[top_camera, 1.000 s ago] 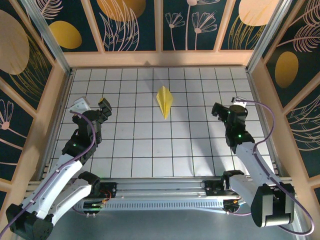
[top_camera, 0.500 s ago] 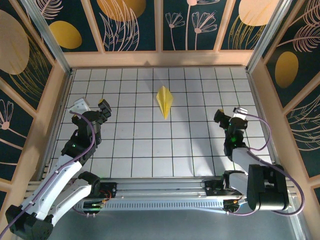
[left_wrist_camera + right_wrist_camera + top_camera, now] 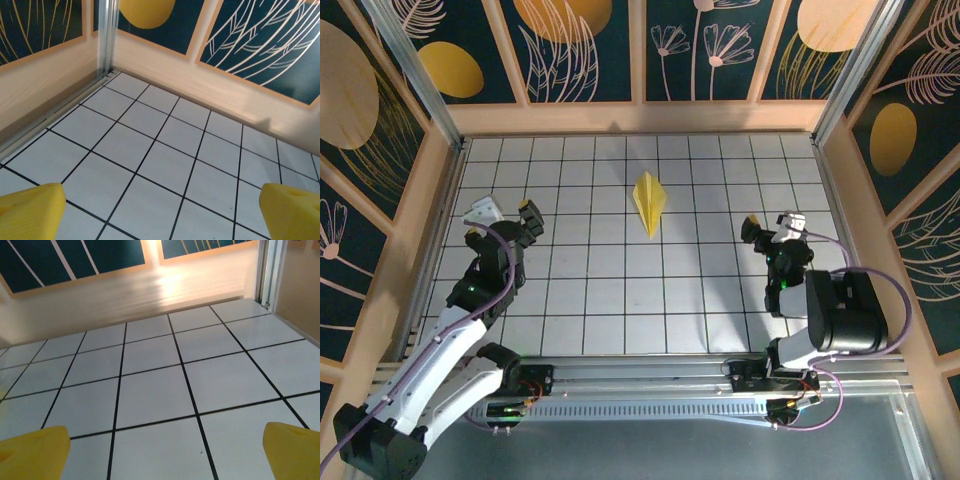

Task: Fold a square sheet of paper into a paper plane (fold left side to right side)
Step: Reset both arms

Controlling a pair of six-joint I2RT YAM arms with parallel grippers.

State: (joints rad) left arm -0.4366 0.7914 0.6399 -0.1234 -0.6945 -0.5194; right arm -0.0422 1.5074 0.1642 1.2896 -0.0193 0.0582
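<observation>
The square sheet of paper lies folded into a narrow yellow paper plane, a pointed dart with a centre crease, flat on the tiled table a little behind the middle. Neither gripper touches it. My left gripper hovers open about three tiles to the plane's left. My right gripper is open about three tiles to its right, the arm folded back over its base. Through the left wrist camera the yellow fingertips stand wide apart over bare tiles, as do the right fingertips.
Wooden walls with dark patterned panels enclose the table on three sides. An aluminium post stands in the far left corner. The arms' bases and a metal rail run along the near edge.
The right arm has drawn back and folded over its base, its gripper shifting slightly nearer. The left gripper has stayed about where it was. The paper plane has not moved.
</observation>
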